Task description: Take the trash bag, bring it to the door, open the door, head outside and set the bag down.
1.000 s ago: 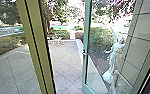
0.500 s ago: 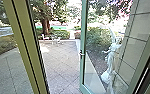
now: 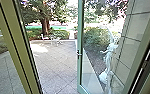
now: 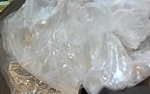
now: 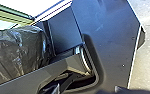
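Green-framed glass door [image 3: 80,67] stands open in the head view, its metal handle [image 3: 78,53] on the free edge; a yellow-green post [image 3: 12,42] rises at the opposite side of the opening. Surface beyond: pale paving [image 3: 53,65] in large squares with diagonal joints, a bright sunlit patch toward the far end. Pale outdoor furniture [image 3: 51,38], a tree trunk [image 3: 44,26] and shrubs [image 3: 57,33] at the far side. Pale statue [image 3: 108,60] seen through the door glass, near a wall [image 3: 134,45] of large blocks. Hard to make out: the statue's outline and the washed-out distance. Trash bag [image 4: 61,45]: crumpled, translucent, glossy, close to the camera in the left wrist view, with brownish contents blurred through the film; its outer parts are cut off. Right wrist view: dark shiny plastic [image 5: 18,50] behind the robot's own bar, partly cut off; cannot tell whether it belongs to the same bag. Left claw: opening and hold on the bag cannot be told. Right claw: opening cannot be told, nor whether it holds or touches anything.
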Robot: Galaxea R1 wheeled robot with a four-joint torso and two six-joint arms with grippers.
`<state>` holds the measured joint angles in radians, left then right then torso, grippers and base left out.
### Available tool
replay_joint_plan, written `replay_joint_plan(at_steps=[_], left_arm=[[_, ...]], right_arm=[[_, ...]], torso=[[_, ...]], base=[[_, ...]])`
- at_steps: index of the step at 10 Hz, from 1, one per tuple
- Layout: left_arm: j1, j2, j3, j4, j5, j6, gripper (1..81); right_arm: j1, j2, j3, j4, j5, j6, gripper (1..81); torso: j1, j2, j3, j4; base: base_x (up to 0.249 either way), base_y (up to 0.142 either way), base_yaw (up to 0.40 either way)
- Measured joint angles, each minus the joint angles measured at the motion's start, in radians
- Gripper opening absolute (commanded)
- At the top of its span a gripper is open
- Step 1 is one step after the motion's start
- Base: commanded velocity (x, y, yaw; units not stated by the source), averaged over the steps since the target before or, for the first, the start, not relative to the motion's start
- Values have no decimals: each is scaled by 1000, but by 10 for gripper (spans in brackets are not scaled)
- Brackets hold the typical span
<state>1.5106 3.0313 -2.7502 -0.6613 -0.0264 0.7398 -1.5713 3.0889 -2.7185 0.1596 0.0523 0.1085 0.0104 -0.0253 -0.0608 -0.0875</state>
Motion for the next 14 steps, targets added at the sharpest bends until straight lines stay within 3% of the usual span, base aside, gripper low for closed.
replay_joint_plan(at_steps=[11,14], left_arm=[[0,4,0,0,0,0,10],[0,7,2,0,0,0,10]], right_arm=[[0,8,-4,0,0,1,811],[0,-1,-6,0,0,1,811]], torso=[[0,0,0,0],[0,0,0,0]], base=[[0,-105,0],[0,0,0]])
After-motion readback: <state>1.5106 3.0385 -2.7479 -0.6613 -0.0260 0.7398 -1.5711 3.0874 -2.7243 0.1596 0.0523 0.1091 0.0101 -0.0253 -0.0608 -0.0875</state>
